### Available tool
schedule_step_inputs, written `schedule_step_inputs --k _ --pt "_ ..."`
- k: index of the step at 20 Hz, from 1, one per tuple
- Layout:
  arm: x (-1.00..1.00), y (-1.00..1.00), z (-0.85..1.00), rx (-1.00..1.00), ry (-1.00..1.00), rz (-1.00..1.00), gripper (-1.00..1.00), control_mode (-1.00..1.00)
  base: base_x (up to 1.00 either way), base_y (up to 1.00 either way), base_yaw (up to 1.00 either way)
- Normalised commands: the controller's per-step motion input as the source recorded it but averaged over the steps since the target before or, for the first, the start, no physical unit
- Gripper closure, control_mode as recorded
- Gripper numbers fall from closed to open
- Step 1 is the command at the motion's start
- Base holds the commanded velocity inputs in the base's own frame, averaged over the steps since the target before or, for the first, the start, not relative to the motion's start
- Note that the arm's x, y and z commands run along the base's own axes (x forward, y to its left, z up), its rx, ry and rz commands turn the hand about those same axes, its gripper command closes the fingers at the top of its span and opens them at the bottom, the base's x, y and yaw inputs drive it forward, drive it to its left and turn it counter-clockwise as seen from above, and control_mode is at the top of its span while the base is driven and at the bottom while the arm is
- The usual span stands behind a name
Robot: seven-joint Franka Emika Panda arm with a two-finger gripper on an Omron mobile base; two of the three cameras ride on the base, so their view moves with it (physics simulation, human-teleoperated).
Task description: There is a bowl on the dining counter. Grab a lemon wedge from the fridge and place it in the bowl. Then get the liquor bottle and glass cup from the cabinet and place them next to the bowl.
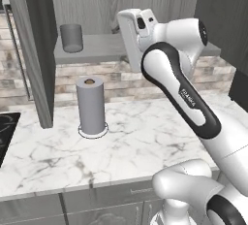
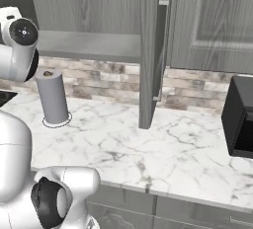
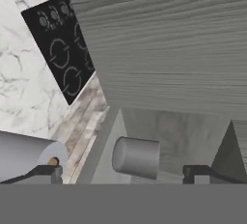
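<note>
The tool (image 3: 123, 174) is standing wide apart, gripping nothing, facing the open cabinet. The grey cup (image 1: 71, 38) is sitting on the cabinet shelf (image 1: 99, 48), above the paper towel roll (image 1: 90, 106) on the worktop (image 1: 135, 141).

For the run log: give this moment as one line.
stage: reaching into open cabinet | gripper: open, holds nothing | glass cup: on cabinet shelf, untouched | paper towel roll: upright on counter

A plain grey glass cup (image 1: 71, 38) stands upright on the open cabinet's lower shelf (image 1: 104, 48), near its left end.
</note>
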Motion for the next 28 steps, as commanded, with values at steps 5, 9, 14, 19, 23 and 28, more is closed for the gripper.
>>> schedule_step_inputs --k 5,9,14,19,23,28 --pt "0.18 0.09 0.17 0.00 0.00 0.01 -1.00 -1.00 0.00 0.00 0.00" --pt "0.24 0.14 0.11 0.00 0.07 0.05 -1.00 -1.00 0.00 0.00 0.00" --pt "0.26 0.12 0.00 0.00 0.05 0.02 -1.00 -1.00 0.00 0.00 0.00" --pt "0.35 0.02 -0.01 0.00 0.01 0.00 -1.00 -1.00 0.00 0.00 0.00" --pt "0.35 0.07 -0.07 0.00 0.00 0.00 -1.00 -1.00 0.00 0.00 0.00" --pt "0.35 0.13 -0.06 0.00 0.00 0.00 -1.00 -1.00 0.00 0.00 0.00"
